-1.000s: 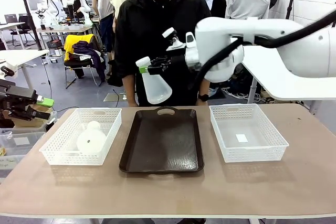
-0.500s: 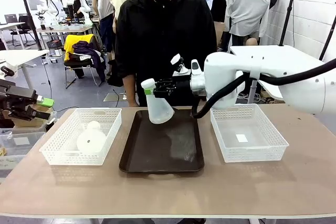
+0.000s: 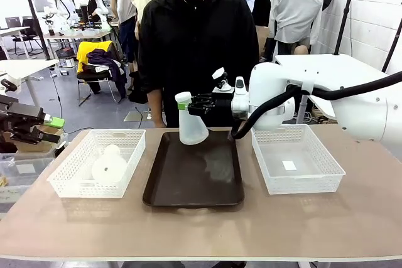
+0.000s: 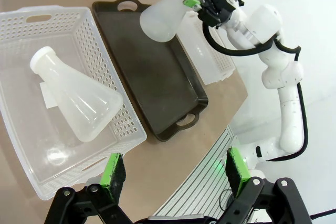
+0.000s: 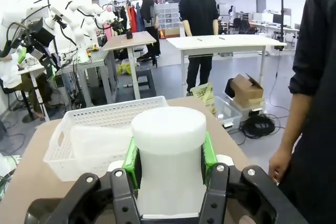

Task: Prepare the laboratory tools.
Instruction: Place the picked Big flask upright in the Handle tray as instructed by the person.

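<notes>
L basket [image 3: 58,179] holds 2nd flask [image 3: 108,166], lying on its side. R basket [image 3: 328,162] has a small white slip [image 3: 289,165]. R gripper [image 3: 186,104] is clenched on flask [image 3: 190,131] neck, over dark tray [image 3: 195,177] far end, lower than 1 s ago. L gripper [image 4: 175,170] fingers spread, empty.

1. From the right wrist, we see only the neck of the gripped flask [image 5: 168,150]; the right gripper [image 5: 169,162] hides its body at 6 o'clock.
2. In front, we cannot tell whether its base touches the dark tray [image 3: 195,183].
3. The second flask [image 3: 110,166] blurs behind the left basket [image 3: 88,187] mesh.
4. From the left wrist, the frame edge cuts the left gripper [image 4: 174,171] at 6 o'clock and that basket at 9 o'clock.
</notes>
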`<state>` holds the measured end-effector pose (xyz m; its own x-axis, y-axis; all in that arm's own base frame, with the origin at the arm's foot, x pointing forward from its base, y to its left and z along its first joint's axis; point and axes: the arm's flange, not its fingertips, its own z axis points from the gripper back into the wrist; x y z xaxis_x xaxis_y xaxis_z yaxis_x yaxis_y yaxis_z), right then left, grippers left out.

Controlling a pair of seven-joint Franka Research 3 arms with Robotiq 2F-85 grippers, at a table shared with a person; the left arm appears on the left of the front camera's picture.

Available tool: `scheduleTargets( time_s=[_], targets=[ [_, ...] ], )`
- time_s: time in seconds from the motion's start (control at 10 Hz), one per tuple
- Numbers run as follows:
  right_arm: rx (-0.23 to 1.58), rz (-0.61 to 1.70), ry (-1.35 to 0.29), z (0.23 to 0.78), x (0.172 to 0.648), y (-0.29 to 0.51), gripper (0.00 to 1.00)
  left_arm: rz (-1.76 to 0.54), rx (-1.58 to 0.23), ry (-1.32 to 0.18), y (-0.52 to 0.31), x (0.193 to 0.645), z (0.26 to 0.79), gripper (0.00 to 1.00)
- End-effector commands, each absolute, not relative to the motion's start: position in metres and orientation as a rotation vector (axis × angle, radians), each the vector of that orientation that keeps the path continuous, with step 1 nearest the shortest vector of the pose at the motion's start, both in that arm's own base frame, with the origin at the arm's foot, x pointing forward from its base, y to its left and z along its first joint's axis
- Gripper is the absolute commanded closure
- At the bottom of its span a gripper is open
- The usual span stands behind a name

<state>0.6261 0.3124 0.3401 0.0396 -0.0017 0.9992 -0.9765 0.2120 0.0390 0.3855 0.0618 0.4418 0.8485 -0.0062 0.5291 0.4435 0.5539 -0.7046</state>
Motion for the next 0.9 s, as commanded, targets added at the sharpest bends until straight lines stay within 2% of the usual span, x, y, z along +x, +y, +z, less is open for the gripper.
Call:
scheduleTargets(
  time_s=[0.0,0.6,0.7,0.8],
  targets=[
    [1.096,1.029,-1.283,0.313,0.626,0.322,1.0,-0.277,-0.961,-0.512,0.063,0.385,0.443,0.0],
    [1.082,1.056,-1.257,0.297,0.629,0.331,1.0,-0.277,-0.961,-0.512,0.063,0.385,0.443,0.0],
    [1.087,1.054,-1.243,0.297,0.63,0.331,0.9,-0.277,-0.961,-0.512,0.063,0.385,0.443,0.0],
    [1.08,1.051,-1.243,0.297,0.631,0.33,0.71,-0.277,-0.961,-0.512,0.063,0.385,0.443,0.0]
  ],
)
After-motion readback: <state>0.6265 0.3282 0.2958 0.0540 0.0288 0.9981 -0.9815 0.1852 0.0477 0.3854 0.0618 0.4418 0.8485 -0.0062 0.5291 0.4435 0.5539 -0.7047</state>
